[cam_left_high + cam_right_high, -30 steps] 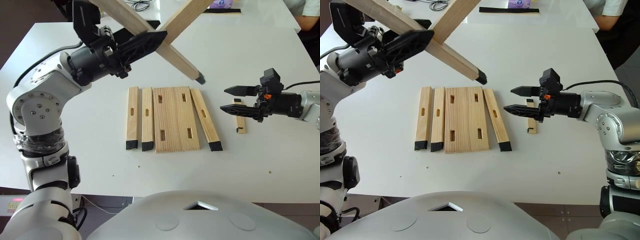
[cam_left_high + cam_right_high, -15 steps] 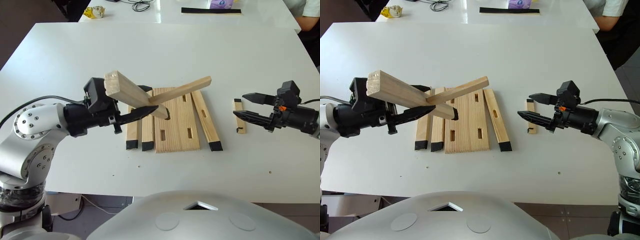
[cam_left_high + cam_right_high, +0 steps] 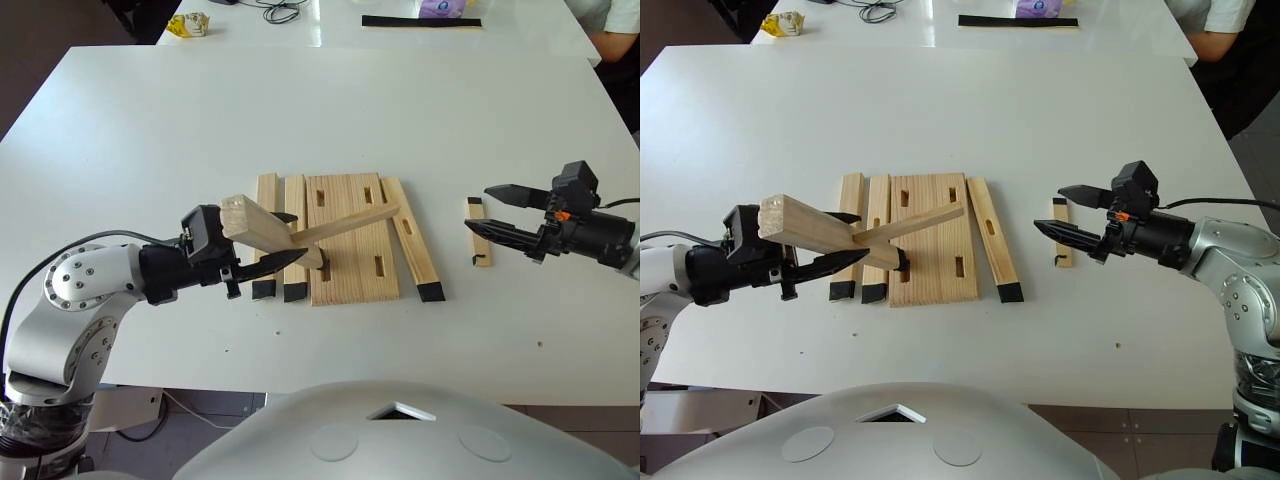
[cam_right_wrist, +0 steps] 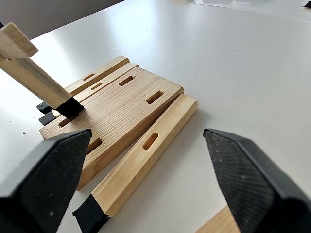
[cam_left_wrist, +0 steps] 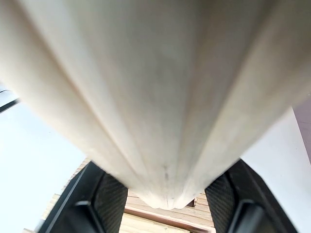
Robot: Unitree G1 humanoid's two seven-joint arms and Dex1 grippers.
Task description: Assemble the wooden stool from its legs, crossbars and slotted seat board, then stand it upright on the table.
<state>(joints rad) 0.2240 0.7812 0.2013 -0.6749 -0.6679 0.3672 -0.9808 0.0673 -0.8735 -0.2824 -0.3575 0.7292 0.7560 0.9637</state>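
Observation:
My left gripper (image 3: 285,240) is shut on a wooden leg (image 3: 255,222) that has a crossbar (image 3: 350,222) stuck through it. The leg tilts down to the right, and its black tip (image 4: 71,107) rests on the slotted seat board (image 3: 352,262) at a front-left slot. The board lies flat at the table's middle. Two loose legs (image 3: 266,205) lie side by side along its left edge, and one leg (image 3: 412,245) lies along its right. A short crossbar (image 3: 481,240) lies further right. Well above it hovers my right gripper (image 3: 478,209), open with nothing between its fingers (image 4: 46,179).
The white table (image 3: 150,130) has bare room left, right and behind the parts. On a second table behind lie a black strip (image 3: 420,21), a yellow object (image 3: 189,23) and cables (image 3: 280,10).
My left arm has swung the leg with its crossbar down from high above the table until the black tip rests on the seat board. My right gripper pulled back to the right, then held still.

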